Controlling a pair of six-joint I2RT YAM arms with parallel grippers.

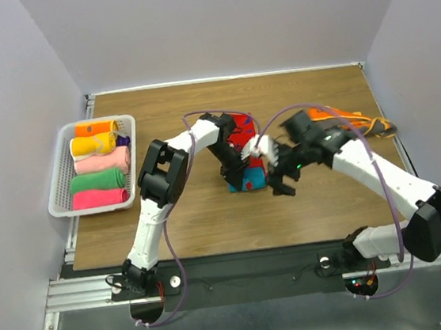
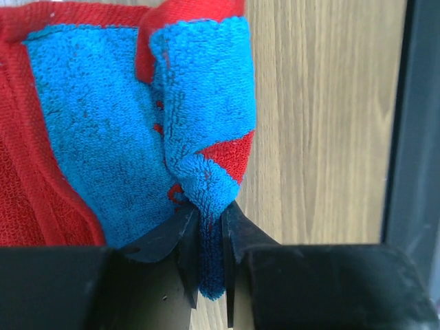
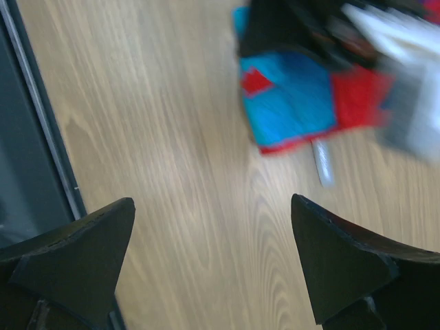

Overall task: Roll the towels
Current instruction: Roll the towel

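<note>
A red towel with blue patterns (image 1: 248,179) lies partly folded at mid-table. My left gripper (image 1: 234,176) is shut on it. In the left wrist view the fingertips (image 2: 187,234) pinch a blue folded edge of this towel (image 2: 124,117) at the gripper (image 2: 210,223). My right gripper (image 1: 280,179) hovers just right of the towel, open and holding nothing. In the blurred right wrist view the towel (image 3: 295,110) lies ahead of the gripper (image 3: 213,216), apart from it. An orange towel (image 1: 351,124) lies flat at the back right.
A white slatted basket (image 1: 57,183) at the left holds rolled towels: orange (image 1: 93,128), yellow (image 1: 92,144), pink (image 1: 101,162), green (image 1: 95,181) and deep pink (image 1: 98,198). The table's dark front edge (image 3: 34,137) shows left of the right gripper.
</note>
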